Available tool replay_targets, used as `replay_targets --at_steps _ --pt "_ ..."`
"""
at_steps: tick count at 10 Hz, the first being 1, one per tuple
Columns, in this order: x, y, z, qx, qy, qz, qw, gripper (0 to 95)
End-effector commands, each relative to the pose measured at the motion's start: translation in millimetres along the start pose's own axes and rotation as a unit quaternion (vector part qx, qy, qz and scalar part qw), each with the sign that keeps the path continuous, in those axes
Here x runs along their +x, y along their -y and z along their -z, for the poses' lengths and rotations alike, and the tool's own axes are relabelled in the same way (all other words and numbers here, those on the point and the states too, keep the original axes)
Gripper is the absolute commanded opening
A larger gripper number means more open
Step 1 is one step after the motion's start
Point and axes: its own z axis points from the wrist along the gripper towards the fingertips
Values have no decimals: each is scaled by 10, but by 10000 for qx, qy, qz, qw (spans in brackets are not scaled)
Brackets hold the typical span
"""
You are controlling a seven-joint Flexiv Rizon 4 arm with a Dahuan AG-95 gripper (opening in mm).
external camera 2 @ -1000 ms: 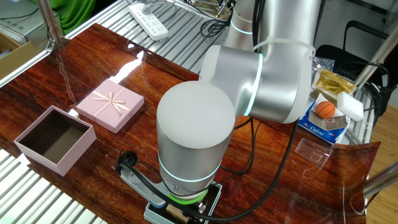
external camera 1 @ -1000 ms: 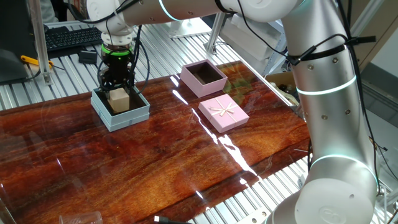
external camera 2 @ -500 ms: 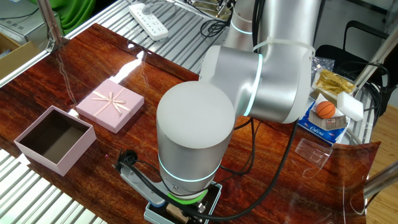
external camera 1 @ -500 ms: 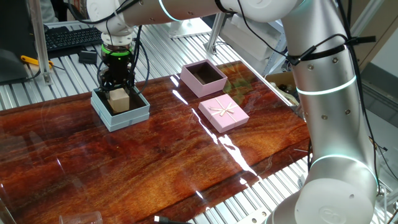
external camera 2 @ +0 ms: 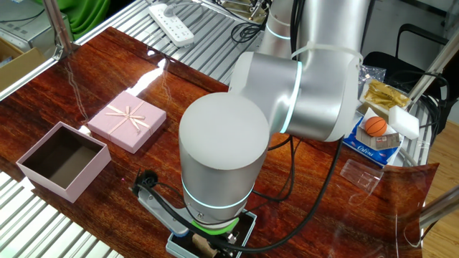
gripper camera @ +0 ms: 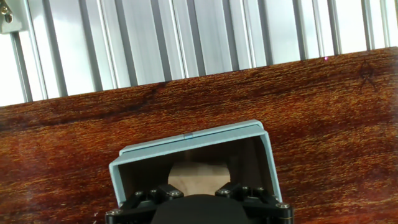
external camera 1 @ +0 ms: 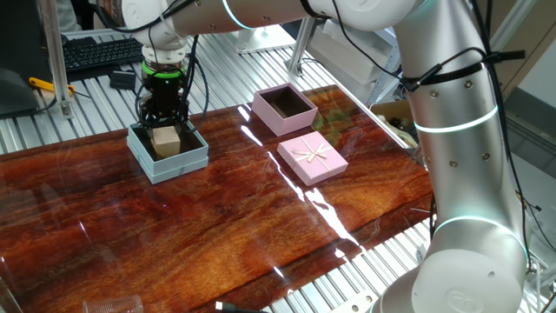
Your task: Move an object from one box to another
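Observation:
The object (external camera 1: 166, 140), a small tan wooden cube, sits low inside the pale blue-grey box (external camera 1: 180, 164) at the table's far left. My gripper (external camera 1: 166, 136) reaches down into that box, with a black finger on each side of the cube, letting go of it. The hand view shows the cube (gripper camera: 196, 173) between the fingers, framed by the blue box's rim (gripper camera: 193, 139). The pink box (external camera 1: 301, 118) stands empty further right, near the table's back edge. In the other fixed view the arm hides most of the blue box (external camera 2: 175, 247), and the pink box (external camera 2: 44, 180) shows its dark inside.
The flat pink lid with a ribbon bow (external camera 1: 312, 158) lies on the wood in front of the pink box. A keyboard (external camera 1: 100, 52) sits behind on the metal slats. A power strip (external camera 2: 171, 21) and a small orange ball (external camera 2: 376, 126) lie off the wood.
The gap between the gripper's fingers has widened very slightly. The cube has settled slightly lower in the blue box. Nothing else has moved.

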Motion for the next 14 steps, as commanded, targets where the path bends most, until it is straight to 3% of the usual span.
replay_targets --at_steps 1,3,4,8,14 --pt "7 4 24 3 -104 66 9999 570" --pt "29 24 106 22 -168 66 9998 570" --pt "41 36 148 27 -183 54 9998 380" --pt "84 87 295 44 -239 -46 9997 380" --pt "137 156 458 145 -562 -210 9981 380"
